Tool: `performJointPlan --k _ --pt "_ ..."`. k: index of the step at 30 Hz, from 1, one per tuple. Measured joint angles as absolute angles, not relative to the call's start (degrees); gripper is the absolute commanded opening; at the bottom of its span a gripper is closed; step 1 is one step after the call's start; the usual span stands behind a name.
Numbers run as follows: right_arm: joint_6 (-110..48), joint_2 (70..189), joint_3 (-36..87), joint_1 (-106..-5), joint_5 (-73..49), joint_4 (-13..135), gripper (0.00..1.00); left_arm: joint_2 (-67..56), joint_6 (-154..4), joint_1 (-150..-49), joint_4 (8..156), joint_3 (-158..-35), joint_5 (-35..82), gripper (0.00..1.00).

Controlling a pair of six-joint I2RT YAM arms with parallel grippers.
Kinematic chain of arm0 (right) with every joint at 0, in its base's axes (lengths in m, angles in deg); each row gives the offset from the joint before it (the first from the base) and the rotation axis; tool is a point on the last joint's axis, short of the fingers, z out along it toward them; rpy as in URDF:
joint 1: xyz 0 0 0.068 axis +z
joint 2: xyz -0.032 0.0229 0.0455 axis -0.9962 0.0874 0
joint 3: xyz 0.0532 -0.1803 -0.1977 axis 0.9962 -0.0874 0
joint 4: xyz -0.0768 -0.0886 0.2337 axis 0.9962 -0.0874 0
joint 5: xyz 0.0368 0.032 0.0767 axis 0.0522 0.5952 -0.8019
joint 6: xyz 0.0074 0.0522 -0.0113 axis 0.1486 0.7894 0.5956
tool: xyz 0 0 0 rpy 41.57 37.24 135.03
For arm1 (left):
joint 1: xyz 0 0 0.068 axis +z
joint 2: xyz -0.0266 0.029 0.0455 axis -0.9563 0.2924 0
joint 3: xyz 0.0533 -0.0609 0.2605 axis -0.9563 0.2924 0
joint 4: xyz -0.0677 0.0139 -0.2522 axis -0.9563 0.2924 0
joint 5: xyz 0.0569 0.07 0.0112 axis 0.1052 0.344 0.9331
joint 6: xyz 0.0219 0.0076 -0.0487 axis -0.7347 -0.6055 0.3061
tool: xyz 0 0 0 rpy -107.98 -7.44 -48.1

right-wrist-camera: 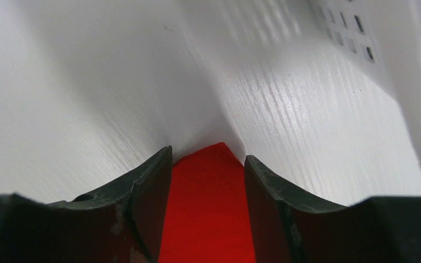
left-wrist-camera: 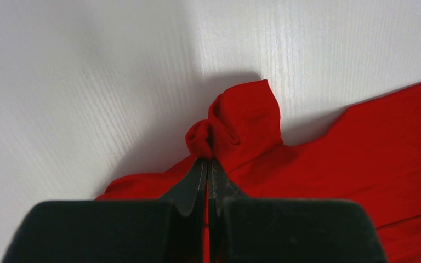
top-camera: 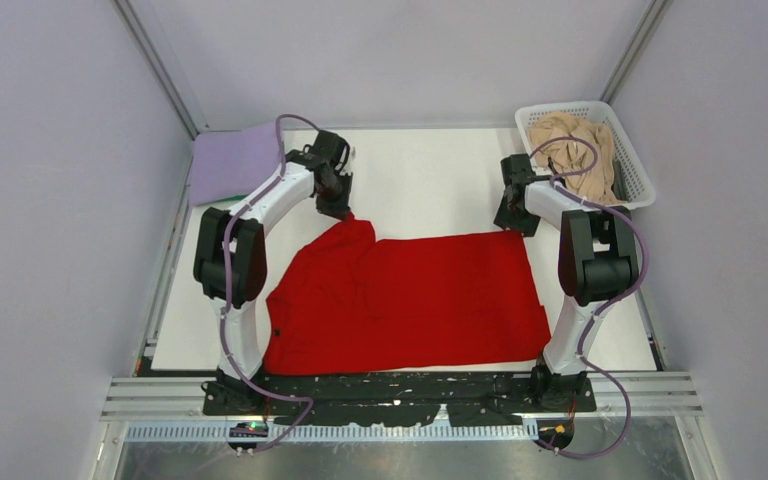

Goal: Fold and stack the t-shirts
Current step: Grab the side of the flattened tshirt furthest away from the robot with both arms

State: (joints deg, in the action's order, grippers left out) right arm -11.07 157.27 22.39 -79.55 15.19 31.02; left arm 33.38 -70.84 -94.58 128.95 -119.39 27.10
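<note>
I'm looking down on a white table [top-camera: 425, 180] walled in by pale panels. The red t-shirt [top-camera: 410, 295] lies spread across the middle, towards the near edge. My left gripper [left-wrist-camera: 209, 163] is clamped tight on a bunched fold at the shirt's far left corner, with the cloth pulled up into a small peak. My right gripper [right-wrist-camera: 208, 156] has its fingers apart, straddling the far right corner, which lies flat between them. The lavender t-shirt [top-camera: 232, 160] lies flat at the far left edge. The beige t-shirt [top-camera: 572, 150] sits crumpled in the white basket [top-camera: 644, 185] at far right.
</note>
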Motion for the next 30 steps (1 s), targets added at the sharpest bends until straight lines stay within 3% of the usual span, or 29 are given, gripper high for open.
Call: performJointPlan --k 2,12,30 --pt "-11.0 157.3 22.1 -79.6 15.2 31.1 0.51 33.3 -71.0 -94.7 128.3 -118.3 26.3 0.0" --pt "-10.6 156.7 20.4 -79.7 15.0 33.1 0.08 30.8 -72.0 -95.3 126.9 -114.4 24.8 0.0" --pt "-13.9 140.9 7.1 -78.0 13.8 36.4 0.05 12.8 -75.2 -98.6 119.5 -96.5 23.1 0.0"
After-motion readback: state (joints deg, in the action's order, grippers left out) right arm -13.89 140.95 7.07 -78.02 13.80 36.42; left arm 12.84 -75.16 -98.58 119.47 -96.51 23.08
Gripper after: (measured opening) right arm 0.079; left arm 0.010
